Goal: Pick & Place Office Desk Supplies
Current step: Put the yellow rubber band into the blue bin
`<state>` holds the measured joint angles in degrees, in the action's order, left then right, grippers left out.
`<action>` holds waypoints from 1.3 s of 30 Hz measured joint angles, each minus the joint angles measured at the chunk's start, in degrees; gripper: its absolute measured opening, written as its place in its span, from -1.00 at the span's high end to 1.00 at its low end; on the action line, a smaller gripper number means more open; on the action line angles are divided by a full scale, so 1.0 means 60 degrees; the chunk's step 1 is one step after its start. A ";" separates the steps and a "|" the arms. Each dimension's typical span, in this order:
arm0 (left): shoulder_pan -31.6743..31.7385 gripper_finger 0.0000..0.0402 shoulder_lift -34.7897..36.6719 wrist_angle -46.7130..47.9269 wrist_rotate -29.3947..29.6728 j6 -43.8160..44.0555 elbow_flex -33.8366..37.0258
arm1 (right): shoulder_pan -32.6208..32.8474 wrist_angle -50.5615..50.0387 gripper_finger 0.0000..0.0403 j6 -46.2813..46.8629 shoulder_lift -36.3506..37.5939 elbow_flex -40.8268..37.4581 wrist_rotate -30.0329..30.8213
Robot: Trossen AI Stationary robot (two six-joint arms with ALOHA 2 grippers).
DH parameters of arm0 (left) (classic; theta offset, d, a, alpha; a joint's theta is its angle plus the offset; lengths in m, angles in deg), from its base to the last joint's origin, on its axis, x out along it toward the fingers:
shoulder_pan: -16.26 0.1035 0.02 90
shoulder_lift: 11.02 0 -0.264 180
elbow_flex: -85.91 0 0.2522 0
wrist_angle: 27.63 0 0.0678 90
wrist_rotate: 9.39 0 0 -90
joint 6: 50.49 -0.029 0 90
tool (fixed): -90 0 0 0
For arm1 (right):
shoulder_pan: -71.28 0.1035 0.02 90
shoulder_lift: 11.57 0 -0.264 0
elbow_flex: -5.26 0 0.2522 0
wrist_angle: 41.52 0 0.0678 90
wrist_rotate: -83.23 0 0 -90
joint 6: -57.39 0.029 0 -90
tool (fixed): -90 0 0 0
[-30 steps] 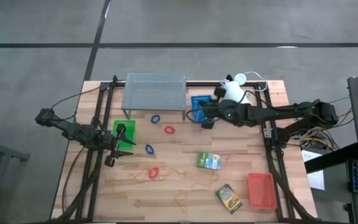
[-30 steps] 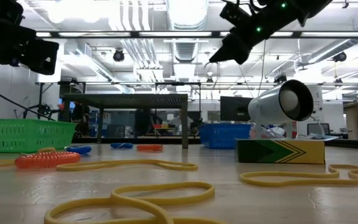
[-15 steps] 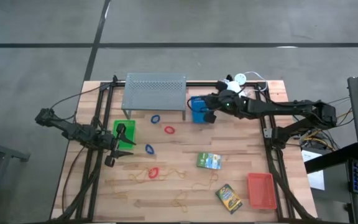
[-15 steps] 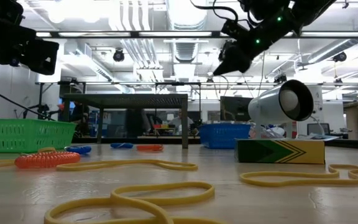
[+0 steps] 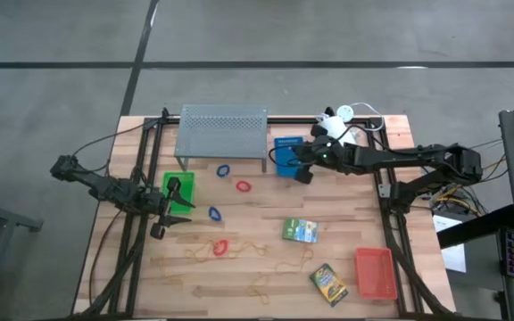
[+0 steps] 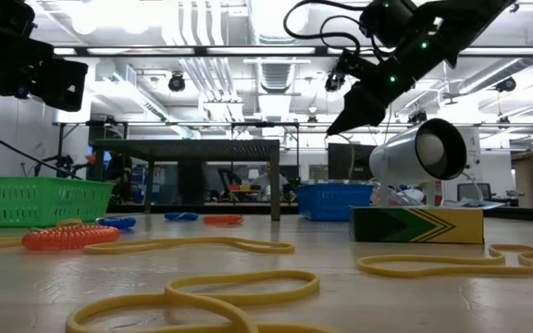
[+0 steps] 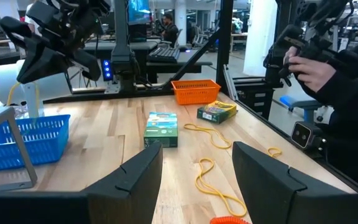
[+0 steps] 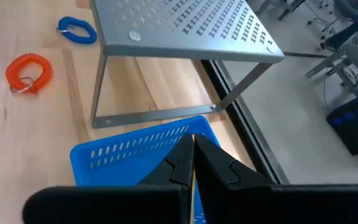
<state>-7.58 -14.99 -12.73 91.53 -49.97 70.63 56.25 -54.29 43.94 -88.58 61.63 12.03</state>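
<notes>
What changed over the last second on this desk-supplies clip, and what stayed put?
The right end effector, fingers closed, first pulled back over the blue plastic tray toward the white lamp, then eased forward again to the tray's near edge. Nothing visibly taken or released. The left end effector, open by the green plastic tray, the coiled loops, rubber bands and card boxes stayed put.

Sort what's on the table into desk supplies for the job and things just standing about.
Job: blue tray, green tray, red tray, two card boxes, coil loops, rubber bands.
Bystanders: metal shelf, white lamp.
</notes>
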 joint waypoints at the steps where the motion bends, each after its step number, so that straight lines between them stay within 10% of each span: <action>1: -0.0001 0.00 0.0000 -0.0001 -0.0001 -0.0002 -0.0003 | -0.0007 0.0010 0.96 0.0002 0.0000 -0.0022 -0.0077; 20: 0.0000 0.00 0.0000 0.0000 -0.0001 -0.0002 -0.0003 | -0.1051 -0.0948 0.96 0.0709 -0.0016 -0.0047 -0.2254; 31: 0.0000 0.00 -0.0001 0.0000 -0.0002 -0.0002 0.0000 | -0.1481 -0.2896 0.96 0.0525 -0.1413 0.1479 -0.2682; 39: 0.0000 0.00 0.0000 -0.0002 0.0000 -0.0002 -0.0003 | -0.2318 -0.4621 0.96 0.0003 -0.2699 0.3119 -0.4756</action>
<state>-7.58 -14.99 -12.74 91.53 -49.99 70.61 42.34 -82.01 43.96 -104.77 80.34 -16.50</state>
